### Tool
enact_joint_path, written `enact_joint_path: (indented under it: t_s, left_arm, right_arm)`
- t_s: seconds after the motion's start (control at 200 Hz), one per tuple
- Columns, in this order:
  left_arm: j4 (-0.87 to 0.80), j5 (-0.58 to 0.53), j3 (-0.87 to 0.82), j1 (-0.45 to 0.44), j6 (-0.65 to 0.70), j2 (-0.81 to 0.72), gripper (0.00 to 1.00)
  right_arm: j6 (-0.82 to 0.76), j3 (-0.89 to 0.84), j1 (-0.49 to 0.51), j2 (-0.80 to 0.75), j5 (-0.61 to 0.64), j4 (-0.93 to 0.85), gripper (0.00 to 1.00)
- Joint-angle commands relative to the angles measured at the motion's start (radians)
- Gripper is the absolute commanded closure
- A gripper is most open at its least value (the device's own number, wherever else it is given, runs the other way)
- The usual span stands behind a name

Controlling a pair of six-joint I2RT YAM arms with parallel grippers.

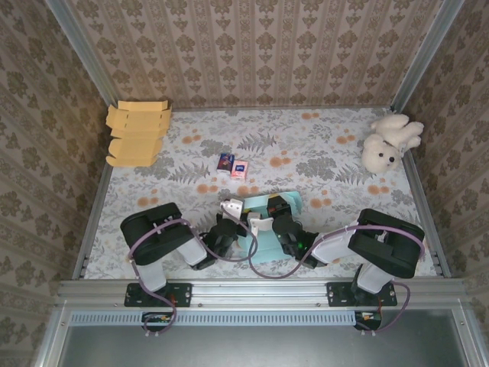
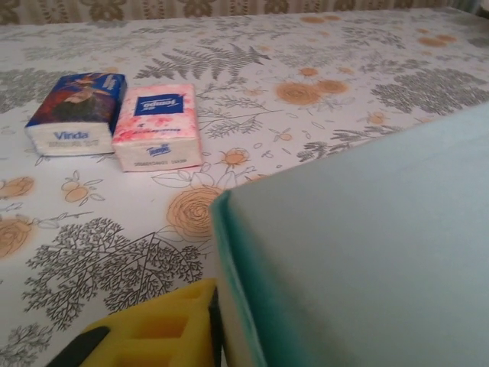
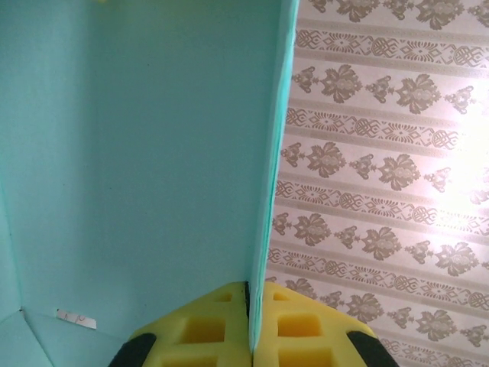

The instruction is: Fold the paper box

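The teal paper box (image 1: 269, 229) lies partly folded on the table between my two arms, close to the near edge. In the left wrist view its wall (image 2: 359, 252) takes up the right side. My left gripper (image 2: 221, 336) has this wall between its jaws. One yellow finger (image 2: 153, 332) presses on the wall's outer face, and the other finger is hidden behind it. My right gripper (image 3: 250, 329) is shut on an upright panel of the box (image 3: 153, 153), with a yellow finger flat on each side. From above, the left gripper (image 1: 229, 223) and right gripper (image 1: 280, 223) sit at the box's two sides.
Two tissue packs, one blue (image 1: 225, 162) and one pink (image 1: 240, 169), lie just beyond the box. An unfolded tan cardboard box (image 1: 137, 134) sits at the far left corner. A white teddy bear (image 1: 388, 141) is at the far right. Patterned walls enclose the table.
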Motion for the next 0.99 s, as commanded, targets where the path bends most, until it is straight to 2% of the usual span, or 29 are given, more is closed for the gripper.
enact_joint_path:
  t_s: [0.0,0.28,0.375,0.45,0.525,0.635,0.745,0.875,0.99]
  left_arm:
    - [0.028,-0.207,0.004,0.011,-0.051,0.015,0.79]
    - [-0.038,-0.296,0.026,0.012,-0.089,0.006,0.94]
    - [-0.121,-0.312,0.047,0.013,-0.106,-0.023,1.00]
    - [-0.191,-0.311,0.073,0.017,-0.113,-0.044,1.00]
    - [-0.187,-0.296,0.079,0.019,-0.102,-0.045,1.00]
    - [-0.167,-0.270,0.086,0.020,-0.077,-0.033,1.00]
    - [-0.117,-0.219,0.090,0.022,-0.020,-0.006,1.00]
    - [-0.006,-0.126,0.072,0.030,0.080,0.027,1.00]
    - [0.034,-0.038,0.050,0.061,0.135,0.025,1.00]
  right_arm:
    - [0.014,-0.006,0.004,0.005,-0.010,-0.056,1.00]
    - [0.036,0.003,-0.004,0.004,-0.005,-0.081,1.00]
    - [0.046,0.006,-0.006,0.004,-0.007,-0.089,1.00]
    - [0.062,0.007,-0.006,0.000,-0.014,-0.089,1.00]
    - [0.108,0.007,-0.011,-0.022,-0.035,-0.101,1.00]
    - [0.211,0.009,-0.015,-0.103,-0.076,-0.186,0.88]
    - [0.334,0.007,-0.030,-0.225,-0.146,-0.315,0.68]
    - [0.487,-0.003,-0.054,-0.405,-0.253,-0.474,0.60]
    - [0.619,-0.002,-0.068,-0.545,-0.350,-0.627,0.58]
